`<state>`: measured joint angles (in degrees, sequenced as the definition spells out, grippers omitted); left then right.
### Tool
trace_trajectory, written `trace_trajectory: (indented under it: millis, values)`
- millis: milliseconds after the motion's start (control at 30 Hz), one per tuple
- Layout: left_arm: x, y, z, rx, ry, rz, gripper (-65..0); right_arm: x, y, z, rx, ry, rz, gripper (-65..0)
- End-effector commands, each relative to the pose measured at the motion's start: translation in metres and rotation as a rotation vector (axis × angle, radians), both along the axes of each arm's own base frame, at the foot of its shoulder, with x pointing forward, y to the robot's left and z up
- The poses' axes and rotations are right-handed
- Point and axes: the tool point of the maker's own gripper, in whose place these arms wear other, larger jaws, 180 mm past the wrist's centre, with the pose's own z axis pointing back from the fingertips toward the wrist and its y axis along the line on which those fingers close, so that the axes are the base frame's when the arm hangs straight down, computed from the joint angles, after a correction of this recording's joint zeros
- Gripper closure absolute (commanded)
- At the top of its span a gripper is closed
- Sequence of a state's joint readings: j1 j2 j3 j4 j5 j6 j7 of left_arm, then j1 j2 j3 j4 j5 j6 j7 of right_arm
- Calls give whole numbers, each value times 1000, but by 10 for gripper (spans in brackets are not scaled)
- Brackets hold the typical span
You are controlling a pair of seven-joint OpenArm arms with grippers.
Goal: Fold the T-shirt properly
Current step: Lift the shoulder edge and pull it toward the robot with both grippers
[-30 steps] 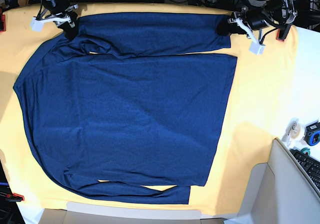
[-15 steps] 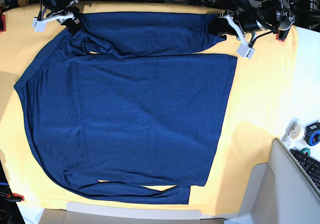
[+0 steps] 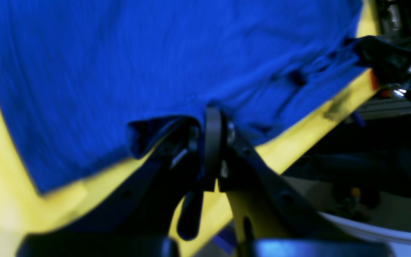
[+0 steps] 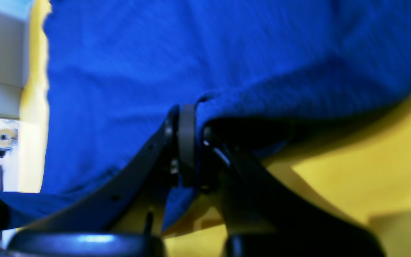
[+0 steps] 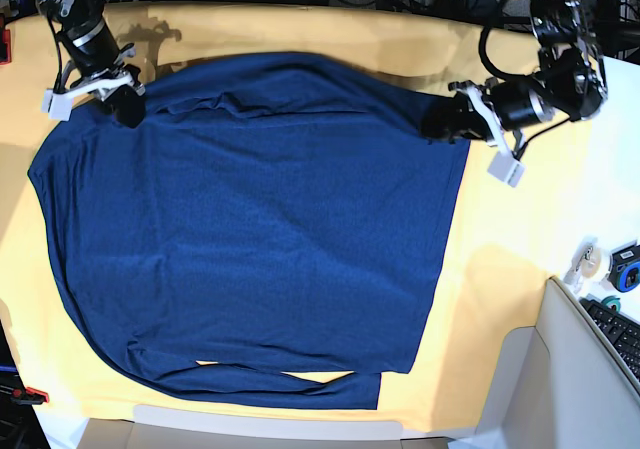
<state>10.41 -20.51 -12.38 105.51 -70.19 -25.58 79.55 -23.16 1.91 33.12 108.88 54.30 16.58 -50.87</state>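
Fabric is pinched at both far corners of the spread, and everything now turns on which way the T-shirt (image 5: pixel 250 239) lies from those two grips. Starting on the base view's left: the right gripper (image 5: pixel 128 109) is clamped on the T-shirt's far edge near the shoulder end, and the right wrist view shows its jaws closed tight on a fold of blue knit (image 4: pixel 187 117). Moving across, the T-shirt lies flat on the yellow cloth (image 5: pixel 510 269) except for its raised far edge, its long axis running side to side, with the body reaching toward the camera from the pinched edge. On the right, the left gripper (image 5: pixel 445 124) is closed on the T-shirt's far corner at the hem end, the wrist view confirming cloth nipped between its jaws (image 3: pixel 212 117). Each arm is nearest its own end of the T-shirt, so the held edge spans between them and the next move looks like laying it down together on the far part of the body.
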Motion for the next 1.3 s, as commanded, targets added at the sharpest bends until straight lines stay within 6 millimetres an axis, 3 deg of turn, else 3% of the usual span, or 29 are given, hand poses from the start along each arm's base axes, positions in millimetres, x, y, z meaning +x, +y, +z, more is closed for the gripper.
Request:
trace_trajectory:
  millis: [0, 167, 367, 567, 767, 933, 1067, 1167, 1267]
  values:
    - [9, 1, 18, -23, -54, -14, -1, 9, -2, 16, -9, -64, 0, -2]
    - [34, 12, 49, -33, -151, -15, -1, 30, -4, 33, -16, -132, 1, -2]
    - [52, 26, 51, -44, -158, 39, 0, 47, -10, 45, -15, -186, -21, -2]
    - [54, 40, 22, -83, -55, 100, 0, 47, -39, 30, 24, -166, -133, -2]
    - [49, 53, -7, -108, 50, 152, -1, 41, -42, -10, 97, -73, -163, -5]
    - [43, 67, -32, 8, 107, 175, -6, 33, -41, -38, 145, 1, -174, -6]
    - [38, 65, -45, 80, 138, 145, -97, 32, -37, -48, 145, 36, -146, -11]
    - [39, 60, -49, 88, 133, 130, -176, 37, -30, -48, 121, 48, -86, -93]
    - [37, 55, -50, 88, 137, 114, -184, 37, -29, -47, 120, 47, -81, -223]
